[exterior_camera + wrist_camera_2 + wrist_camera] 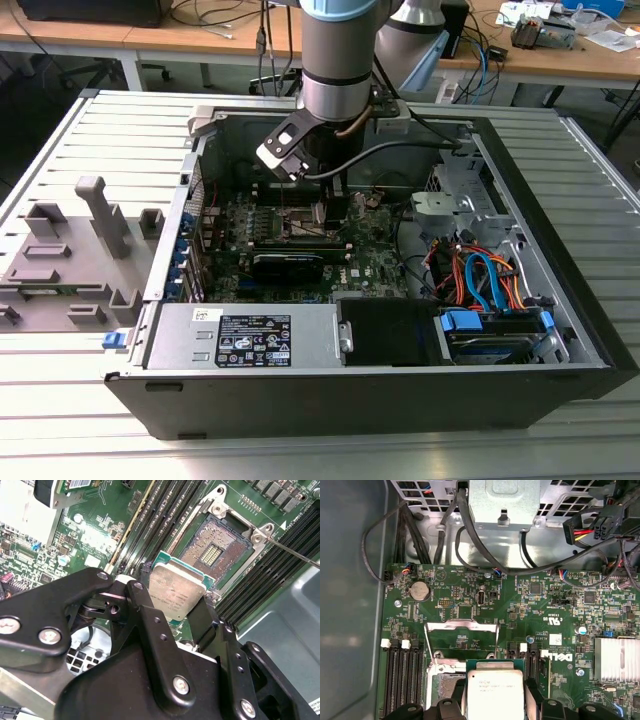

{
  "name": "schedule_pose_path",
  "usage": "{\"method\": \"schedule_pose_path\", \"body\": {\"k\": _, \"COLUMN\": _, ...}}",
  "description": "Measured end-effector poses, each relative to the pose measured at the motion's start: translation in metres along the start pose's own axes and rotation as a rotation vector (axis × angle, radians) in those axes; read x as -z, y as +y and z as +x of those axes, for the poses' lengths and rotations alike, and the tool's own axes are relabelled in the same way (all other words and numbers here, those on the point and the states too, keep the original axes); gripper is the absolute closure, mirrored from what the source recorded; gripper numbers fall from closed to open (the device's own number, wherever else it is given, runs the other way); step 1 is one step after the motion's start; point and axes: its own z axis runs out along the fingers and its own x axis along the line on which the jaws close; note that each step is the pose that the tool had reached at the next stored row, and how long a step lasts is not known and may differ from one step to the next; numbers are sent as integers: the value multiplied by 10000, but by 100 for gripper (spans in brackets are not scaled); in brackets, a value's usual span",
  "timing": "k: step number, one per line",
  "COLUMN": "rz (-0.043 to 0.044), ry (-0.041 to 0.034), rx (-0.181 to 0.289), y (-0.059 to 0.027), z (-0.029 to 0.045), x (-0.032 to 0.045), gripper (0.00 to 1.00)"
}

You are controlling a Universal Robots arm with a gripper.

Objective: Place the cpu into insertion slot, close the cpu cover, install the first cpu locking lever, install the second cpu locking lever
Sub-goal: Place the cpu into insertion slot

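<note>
My gripper [172, 607] is shut on the cpu [177, 592], a small square chip with a silvery top, one black finger [142, 600] on each side of it. In the second wrist view the cpu hangs over one corner of the insertion slot [215, 550], whose bare contact field lies uncovered inside a silver rim. The first wrist view has the cpu [495, 690] in front of the insertion slot [442, 682] and partly hiding it. The cpu cover [461, 626] is swung open behind the slot. In the exterior view the gripper [325, 215] reaches down inside the open computer case.
Dark memory slots [402, 680] run along both sides of the socket. A thin lever wire [295, 555] sticks out past the slot. A finned heat sink [615, 657] and black cables [485, 560] are nearby. The power supply [250, 335] fills the case front; a grey fixture [70, 250] lies outside.
</note>
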Motion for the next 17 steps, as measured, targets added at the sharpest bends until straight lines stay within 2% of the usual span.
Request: {"method": "schedule_pose_path", "body": {"k": 17, "rz": -1, "ry": 1, "rx": -1, "y": -19, "z": 63, "x": -3, "gripper": 45}}
